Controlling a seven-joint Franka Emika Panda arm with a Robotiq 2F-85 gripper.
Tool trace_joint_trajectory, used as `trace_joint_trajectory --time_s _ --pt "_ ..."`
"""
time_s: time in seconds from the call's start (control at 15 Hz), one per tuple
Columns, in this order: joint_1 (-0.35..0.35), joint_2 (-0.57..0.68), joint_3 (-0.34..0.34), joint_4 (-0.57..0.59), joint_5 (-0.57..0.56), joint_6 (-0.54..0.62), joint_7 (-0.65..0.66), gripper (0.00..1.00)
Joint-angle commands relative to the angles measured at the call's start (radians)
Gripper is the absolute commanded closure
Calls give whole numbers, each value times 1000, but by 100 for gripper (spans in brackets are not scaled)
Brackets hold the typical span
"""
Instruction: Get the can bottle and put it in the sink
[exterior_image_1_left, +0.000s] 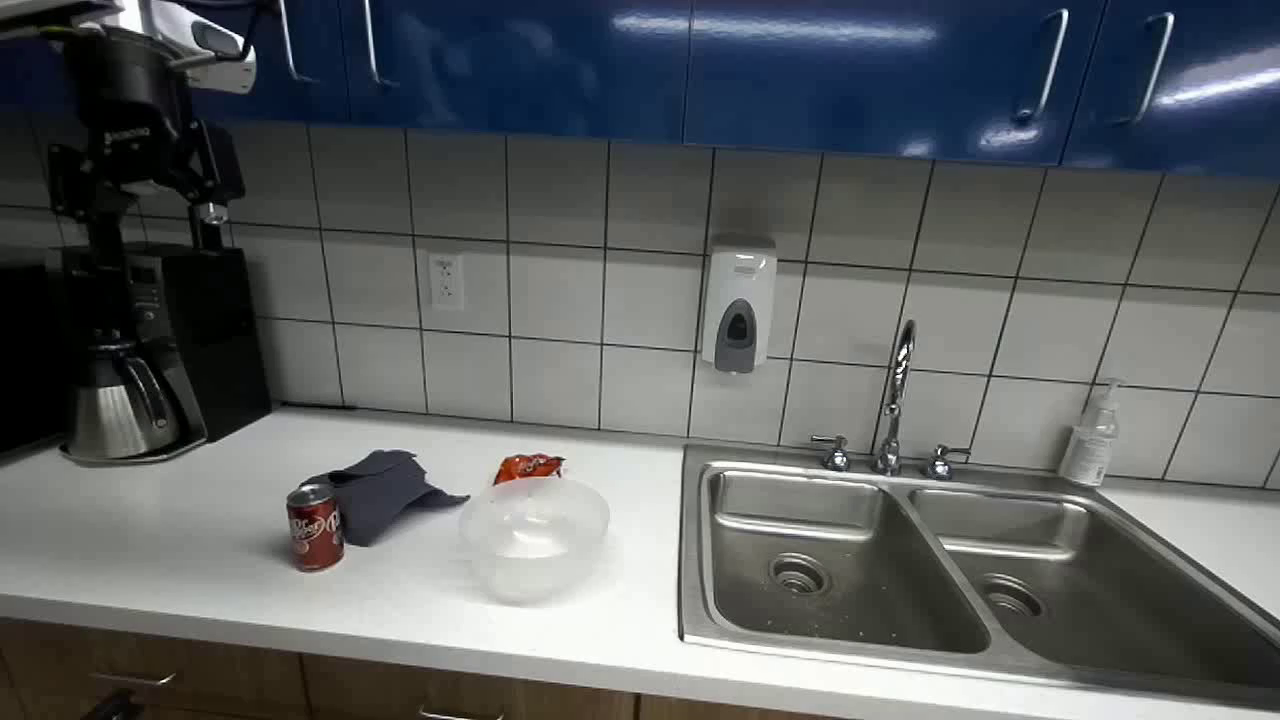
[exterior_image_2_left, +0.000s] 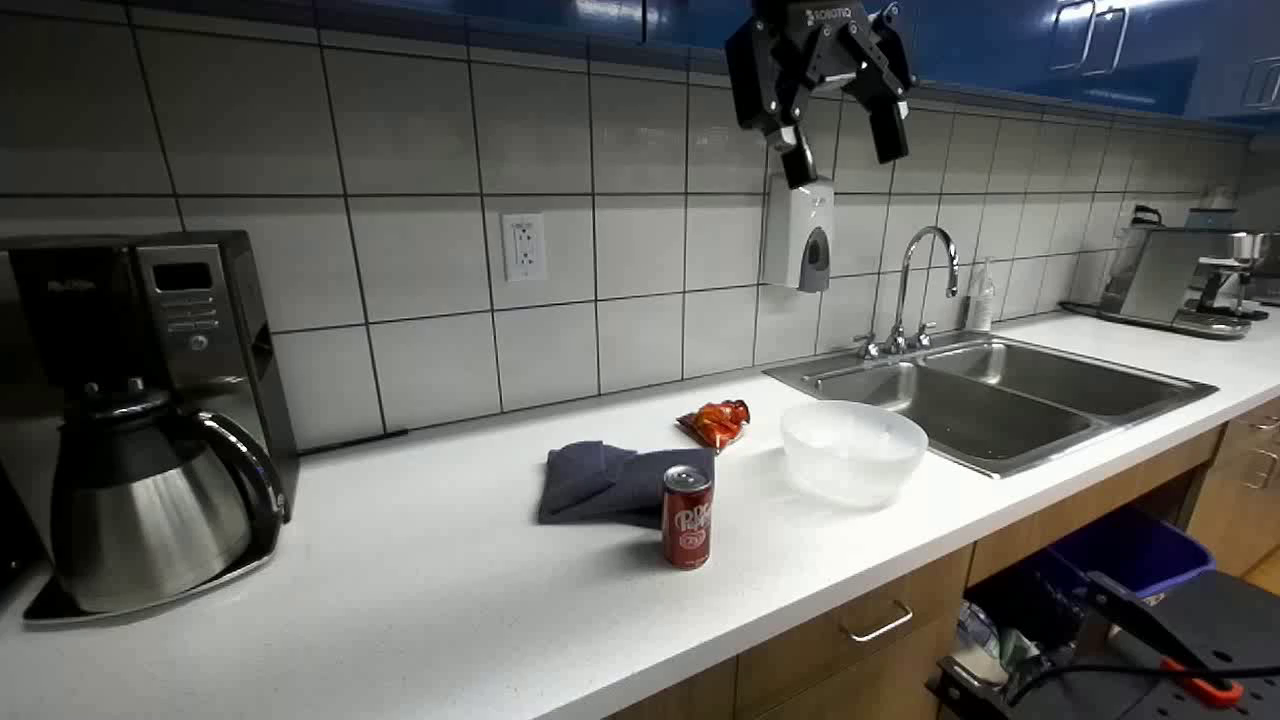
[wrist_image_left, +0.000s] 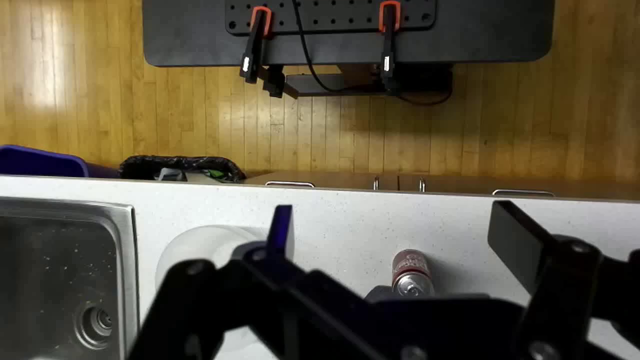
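While the black gripper (exterior_image_2_left: 845, 162) hangs spread wide above the white countertop (exterior_image_2_left: 440, 580), the small red cylindrical drink can (exterior_image_2_left: 688, 522), silvery top, stands upright on the near side of the folded dark grey cloth (exterior_image_2_left: 605, 488); in both exterior views, translucent round bowl (exterior_image_2_left: 850, 458) right of it, stainless steel double-basin sink (exterior_image_1_left: 952, 566) farther right.

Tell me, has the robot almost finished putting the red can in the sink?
Nothing looks done: the red can stands upright on the counter, outside the sink. Nothing is held; the fingers hang open and empty above the counter. Left: reaching down, grasping the can and putting it in the sink.
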Motion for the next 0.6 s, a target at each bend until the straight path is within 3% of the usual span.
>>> trace_joint_trajectory --time_s 0.0,0.27,0.53 --pt "20 3 -17 2 -5 -2 6 0" --pt "20 4 -17 2 -5 -2 6 0" --pt "28 -8 4 -80 -37 31 43 0"
